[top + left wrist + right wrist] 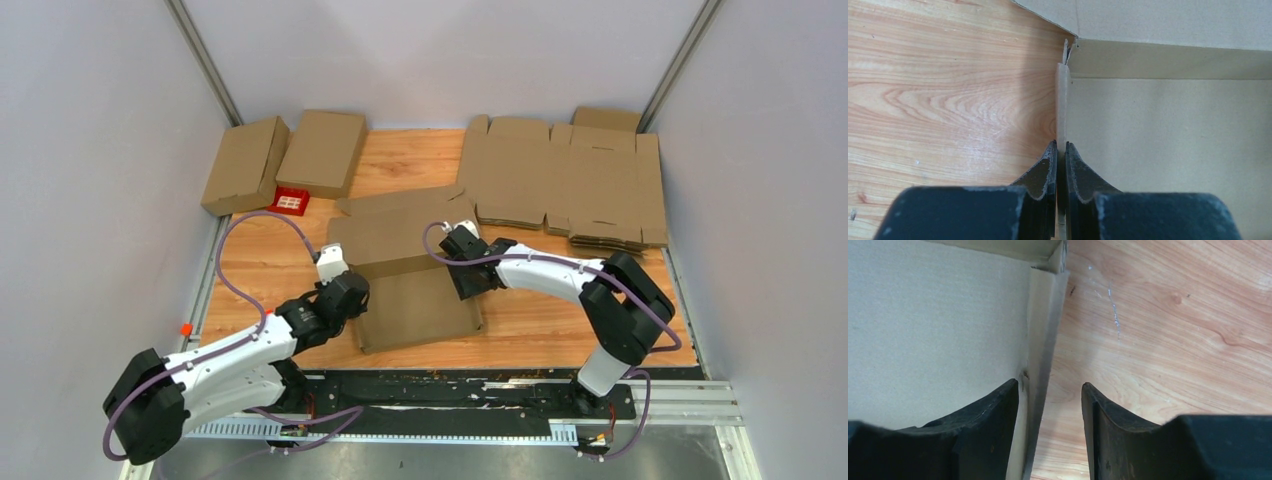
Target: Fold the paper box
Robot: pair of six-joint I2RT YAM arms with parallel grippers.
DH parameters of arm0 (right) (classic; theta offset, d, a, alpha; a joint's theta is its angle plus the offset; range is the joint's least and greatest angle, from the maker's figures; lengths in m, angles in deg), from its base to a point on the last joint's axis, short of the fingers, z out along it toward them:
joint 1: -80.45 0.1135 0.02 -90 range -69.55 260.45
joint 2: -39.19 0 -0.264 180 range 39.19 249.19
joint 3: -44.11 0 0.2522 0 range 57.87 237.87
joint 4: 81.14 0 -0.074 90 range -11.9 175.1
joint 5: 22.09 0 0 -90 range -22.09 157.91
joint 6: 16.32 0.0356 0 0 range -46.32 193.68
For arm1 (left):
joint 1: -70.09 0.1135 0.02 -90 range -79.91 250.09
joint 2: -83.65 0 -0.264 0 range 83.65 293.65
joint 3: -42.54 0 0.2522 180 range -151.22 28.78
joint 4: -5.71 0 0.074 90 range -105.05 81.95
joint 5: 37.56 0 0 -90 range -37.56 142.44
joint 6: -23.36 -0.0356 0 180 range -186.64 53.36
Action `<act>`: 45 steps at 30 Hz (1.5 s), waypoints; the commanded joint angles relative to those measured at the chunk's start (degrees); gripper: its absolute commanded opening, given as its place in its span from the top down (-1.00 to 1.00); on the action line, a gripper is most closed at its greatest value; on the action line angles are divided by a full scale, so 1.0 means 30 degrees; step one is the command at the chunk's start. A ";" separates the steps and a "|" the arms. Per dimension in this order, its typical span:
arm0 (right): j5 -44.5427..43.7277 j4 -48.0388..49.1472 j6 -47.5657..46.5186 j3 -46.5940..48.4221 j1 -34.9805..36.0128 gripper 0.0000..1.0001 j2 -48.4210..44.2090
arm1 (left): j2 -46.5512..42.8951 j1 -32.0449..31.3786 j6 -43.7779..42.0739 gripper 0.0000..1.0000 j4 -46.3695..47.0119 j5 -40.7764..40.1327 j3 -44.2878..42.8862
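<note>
Surface: light wooden desk (250, 270), brown cardboard box blank (415, 300) at centre.
Left: left tool (1060, 150) pinches its 9 o'clock wall.
Right: right tool (1050, 390) parted astride the 3 o'clock wall.
Progress: early, I judge; far flaps still flat.

The left arm (230, 355) stretches forward and low, the left pincer (1060, 149) pinched on the paper box (1168, 125) wall. The right arm (545, 270) bends inward, the right pincer (1049, 390) parted.

Bright, even overhead light, soft shadows.
The wooden tabletop (948, 100) carries a pale sheen, darkening to shadow beside the paper box (1168, 150); close-up black fingers (1040, 175) look slightly soft in both wrist views; top view sharp.
</note>
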 commanded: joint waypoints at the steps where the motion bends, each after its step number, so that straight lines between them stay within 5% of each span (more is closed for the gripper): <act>1: 0.0747 0.0704 -0.0327 0.1146 -0.0215 0.07 0.0698 | -0.0865 -0.0005 0.0014 0.80 -0.0173 -0.1004 0.0400; 7: -0.0898 -0.0496 0.0107 0.1139 -0.0251 0.98 0.1789 | -0.1415 -0.0005 0.0305 0.80 -0.0242 -0.0955 0.0676; 9: -0.1573 -0.0733 0.0136 0.1074 -0.0252 0.99 0.1949 | -0.1368 -0.0005 0.0365 0.80 -0.0204 -0.0834 0.0665; 11: -0.1852 -0.0837 0.0052 0.1150 -0.0278 0.71 0.2067 | -0.1238 -0.0005 0.0481 0.79 -0.0131 -0.0848 0.0676; 14: -0.0552 -0.0631 -0.0319 0.1357 -0.0250 -0.12 0.1899 | -0.1098 -0.0020 0.0746 0.75 -0.0058 -0.1079 0.0636; 16: 0.0790 -0.0437 -0.0391 0.1260 -0.0237 -0.35 0.1440 | -0.1136 -0.0005 0.0930 0.73 -0.0042 -0.1209 0.0605; 27: 0.3367 -0.0962 0.0524 -0.0989 0.0548 -0.43 -0.1225 | -0.1092 -0.0020 0.1215 0.69 0.0048 -0.1107 0.0764; 30: 0.1800 -0.1141 0.0836 -0.1320 0.0570 -0.05 -0.0912 | -0.0879 -0.0006 0.1174 0.68 0.0200 -0.0987 0.0767; 35: 0.0631 -0.0840 0.1128 -0.1186 0.0570 0.93 -0.0418 | -0.0103 -0.0005 0.0216 0.44 0.0634 -0.0208 0.0421; 39: -0.0213 -0.0765 0.1189 -0.1384 0.0563 1.00 -0.0311 | 0.0418 0.0013 -0.1577 0.03 0.0563 0.0532 -0.0513; 41: -0.0191 -0.0785 0.1011 -0.1480 0.0568 0.74 -0.0417 | 0.0313 0.0101 -0.3642 -0.33 0.1003 0.1812 -0.0962; 43: -0.0095 -0.0735 0.0824 -0.1603 0.0540 0.10 -0.0681 | 0.0031 0.0338 -0.4388 -0.64 0.0488 0.2353 -0.1548; 45: 0.0102 -0.0558 0.0609 -0.1756 0.0546 -0.27 -0.1076 | -0.0506 0.0675 -0.4906 -0.81 0.0331 0.2788 -0.1807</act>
